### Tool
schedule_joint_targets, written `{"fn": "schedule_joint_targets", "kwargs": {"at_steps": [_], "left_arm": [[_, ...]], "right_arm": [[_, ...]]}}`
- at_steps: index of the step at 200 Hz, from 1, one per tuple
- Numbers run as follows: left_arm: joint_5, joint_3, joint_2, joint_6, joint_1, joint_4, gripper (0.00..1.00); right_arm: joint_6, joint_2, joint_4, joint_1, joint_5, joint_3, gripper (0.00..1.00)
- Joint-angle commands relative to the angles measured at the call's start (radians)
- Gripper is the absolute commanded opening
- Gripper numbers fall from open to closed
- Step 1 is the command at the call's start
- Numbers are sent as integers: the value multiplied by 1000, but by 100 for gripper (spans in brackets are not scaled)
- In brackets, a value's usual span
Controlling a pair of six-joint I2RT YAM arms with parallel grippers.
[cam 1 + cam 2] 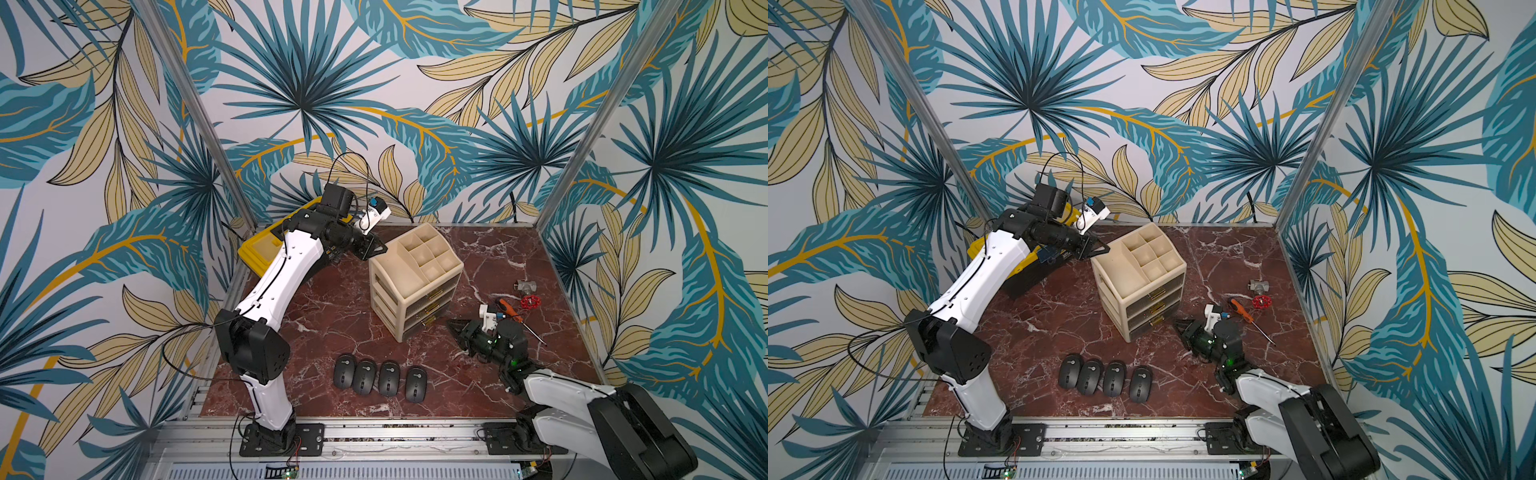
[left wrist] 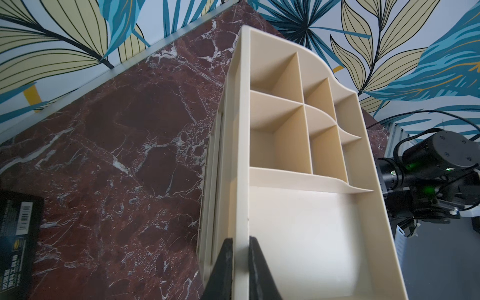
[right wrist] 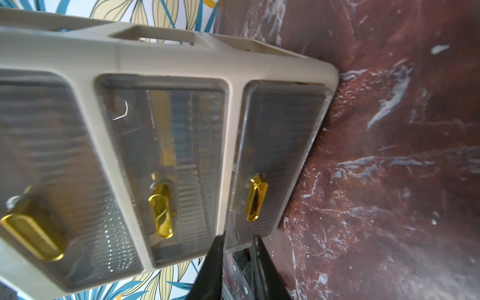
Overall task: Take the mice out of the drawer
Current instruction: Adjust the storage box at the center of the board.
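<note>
Several dark grey mice (image 1: 365, 377) (image 1: 1089, 377) lie side by side in a row on the marble table, in front of a beige drawer organiser (image 1: 415, 282) (image 1: 1138, 282). Its three smoky drawers with gold handles (image 3: 255, 197) look pushed in, and their contents do not show clearly. My left gripper (image 1: 380, 249) (image 2: 240, 240) is shut on the organiser's top rim (image 2: 242, 130) at the back left corner. My right gripper (image 1: 453, 326) (image 3: 239, 237) hovers low just right of the bottom drawer (image 3: 280, 145). Its jaws are narrowly open with nothing between them.
A yellow case (image 1: 259, 247) lies at the back left under my left arm. An orange-handled screwdriver (image 1: 509, 305), a red valve wheel (image 1: 529, 301) and a grey fitting (image 1: 524, 286) lie at the right, behind my right wrist. Patterned walls close in three sides.
</note>
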Motion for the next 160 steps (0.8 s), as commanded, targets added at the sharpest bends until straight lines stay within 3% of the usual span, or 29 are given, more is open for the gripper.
{"fn": "schedule_joint_targets", "kwargs": {"at_steps": [1, 82, 160], "left_arm": [[-103, -66, -46, -34, 5, 27, 13], [-124, -84, -67, -45, 6, 31, 12], [-119, -88, -71, -50, 6, 33, 12]], "right_arm": [[45, 107, 198, 5, -24, -5, 23], [89, 395, 449, 31, -92, 83, 29], [106, 539, 576, 58, -73, 106, 29]]}}
